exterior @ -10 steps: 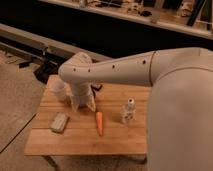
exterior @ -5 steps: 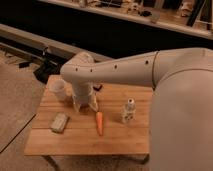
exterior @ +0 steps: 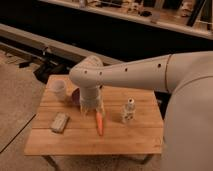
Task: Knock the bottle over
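The bottle (exterior: pixel 129 111) is small and clear, with a white cap and a pale label. It stands upright on the right part of the wooden table (exterior: pixel 130 137). My gripper (exterior: pixel 92 106) hangs from the white arm over the middle of the table, left of the bottle and apart from it, well above the top end of an orange carrot (exterior: pixel 99 123).
A white ribbed cup (exterior: pixel 58 90) stands at the table's back left. A dark reddish object (exterior: pixel 75 96) is partly hidden behind my arm. A pale flat block (exterior: pixel 60 122) lies front left. A dark counter wall runs behind the table.
My arm and gripper have shifted a little to the right, towards the bottle. The bottle, the carrot, the cup and the block have not moved.
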You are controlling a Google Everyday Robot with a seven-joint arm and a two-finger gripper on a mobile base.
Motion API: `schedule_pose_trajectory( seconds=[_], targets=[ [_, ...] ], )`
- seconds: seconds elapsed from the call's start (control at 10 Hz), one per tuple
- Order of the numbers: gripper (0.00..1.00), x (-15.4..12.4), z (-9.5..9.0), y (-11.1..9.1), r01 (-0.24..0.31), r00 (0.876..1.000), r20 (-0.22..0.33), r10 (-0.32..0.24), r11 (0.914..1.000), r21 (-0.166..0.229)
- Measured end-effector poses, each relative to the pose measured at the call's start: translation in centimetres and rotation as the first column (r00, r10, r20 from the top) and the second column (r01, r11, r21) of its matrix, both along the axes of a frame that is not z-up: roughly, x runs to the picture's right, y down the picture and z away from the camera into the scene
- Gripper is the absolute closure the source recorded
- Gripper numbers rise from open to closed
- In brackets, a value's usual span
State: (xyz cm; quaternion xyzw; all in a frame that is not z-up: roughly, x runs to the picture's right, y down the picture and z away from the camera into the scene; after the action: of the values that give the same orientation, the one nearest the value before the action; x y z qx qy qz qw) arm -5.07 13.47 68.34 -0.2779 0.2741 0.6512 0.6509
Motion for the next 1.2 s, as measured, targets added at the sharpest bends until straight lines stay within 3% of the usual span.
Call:
schedule_pose_trajectory(
  seconds=[0.4,0.6,0.9,1.2],
  targets=[
    [0.35,3.9,-0.4,1.8,-0.081,0.995,-0.06,0.078,0.9958,-0.043],
    [0.35,5.9,0.8,1.9,-0.101,0.991,-0.09,0.097,0.9939,-0.043],
    [0.35,7.1,3.8,1.5,-0.097,0.992,-0.091,0.093,0.9946,-0.038],
    [0.35,8.3,5.6,2.1,-0.113,0.988,-0.113,0.103,0.9896,-0.089]
  ],
)
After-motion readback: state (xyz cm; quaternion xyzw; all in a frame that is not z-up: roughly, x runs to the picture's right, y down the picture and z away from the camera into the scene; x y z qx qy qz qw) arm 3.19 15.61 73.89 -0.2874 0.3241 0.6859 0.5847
